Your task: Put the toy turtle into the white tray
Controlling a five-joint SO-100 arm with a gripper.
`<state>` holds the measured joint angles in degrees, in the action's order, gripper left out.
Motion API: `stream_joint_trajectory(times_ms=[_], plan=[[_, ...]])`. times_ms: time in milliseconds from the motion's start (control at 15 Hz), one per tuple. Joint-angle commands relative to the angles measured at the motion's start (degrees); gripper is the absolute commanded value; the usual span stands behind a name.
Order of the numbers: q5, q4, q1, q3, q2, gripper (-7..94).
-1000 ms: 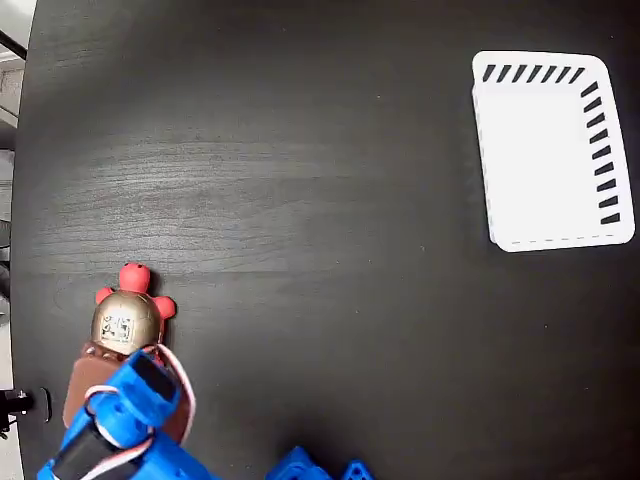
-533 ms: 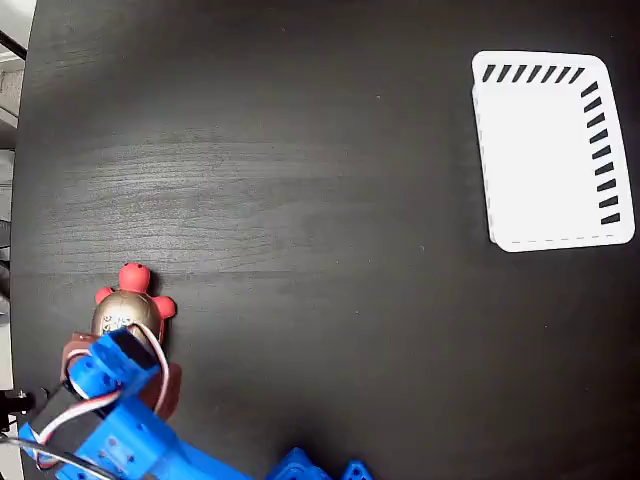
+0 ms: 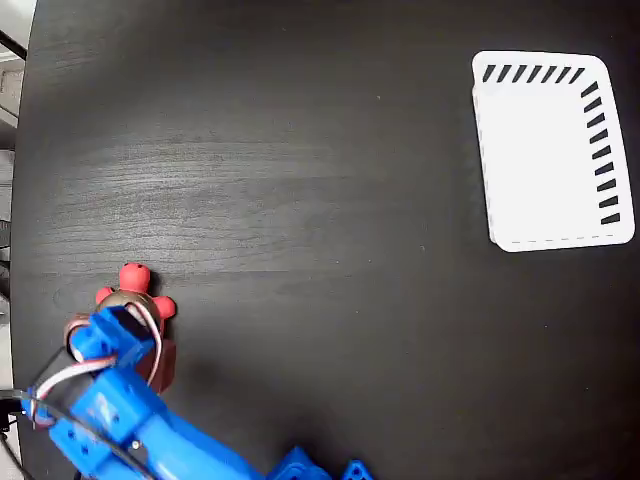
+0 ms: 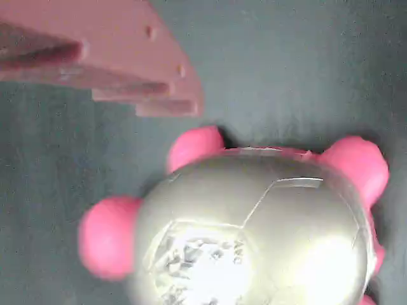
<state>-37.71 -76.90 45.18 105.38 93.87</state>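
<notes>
Your blue arm's gripper (image 3: 122,322) hangs right over the small gold-shelled, pink-legged toy turtle (image 4: 254,235) at the dark table's (image 3: 300,200) lower left, one finger (image 4: 108,57) beside it, jaw spread unclear, the white slotted plastic tray (image 3: 545,150) well apart at upper right.

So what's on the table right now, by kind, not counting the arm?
Toy turtle: 1, near the left edge in the fixed view, partly under the arm
White tray: 1, upper right, nothing in it
Total: 2
</notes>
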Motion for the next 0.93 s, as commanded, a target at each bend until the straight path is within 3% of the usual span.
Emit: stream_joint_trajectory(times_ms=[0,400,733,800,867], plan=[[-0.53,3.16,0.44,1.93,0.62,49],[-0.53,9.84,0.26,3.43,-6.42,49],[-0.26,11.51,1.14,3.08,-9.67,49],[0.09,11.69,1.58,3.25,-9.84,47],[0.26,12.13,1.67,3.52,-9.84,39]])
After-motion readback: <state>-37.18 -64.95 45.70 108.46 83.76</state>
